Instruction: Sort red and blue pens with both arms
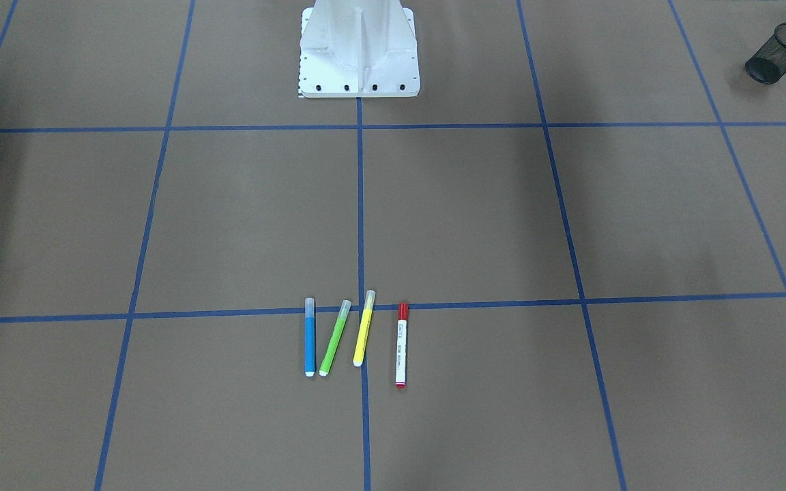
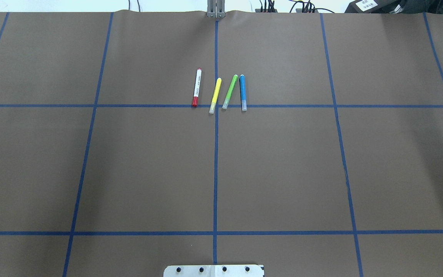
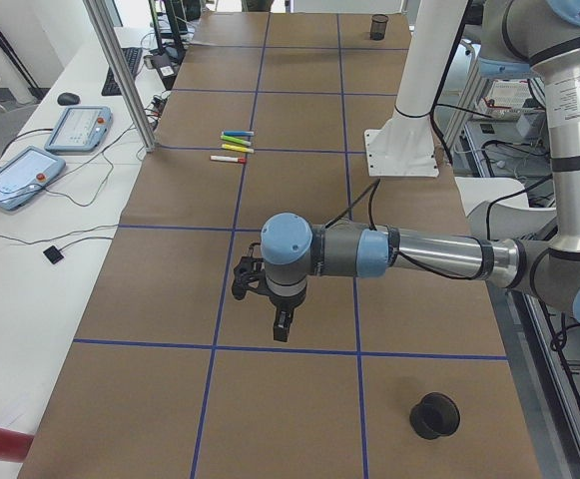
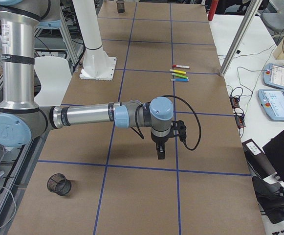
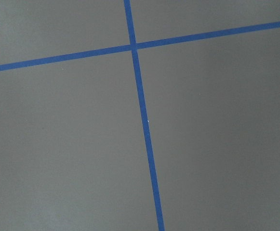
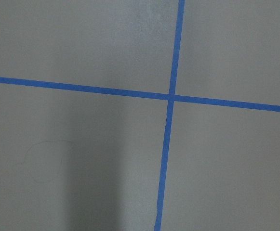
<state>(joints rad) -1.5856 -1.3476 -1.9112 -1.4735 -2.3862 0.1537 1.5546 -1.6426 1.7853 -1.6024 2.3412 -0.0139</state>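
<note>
white red-capped pen and blue pen lie on brown table | my left and right jaws: cannot tell wide or narrow

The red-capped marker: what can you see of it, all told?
The red-capped marker is slim: white printed barrel, plastic by its look, red cap, red end. It lies flat on the brown table cover, cap at a blue tape line and toward the robot's base, apart from the yellow highlighter beside it.

You reach the red pen freely from its outer side; the green highlighter crowds the blue pen at one end
</note>
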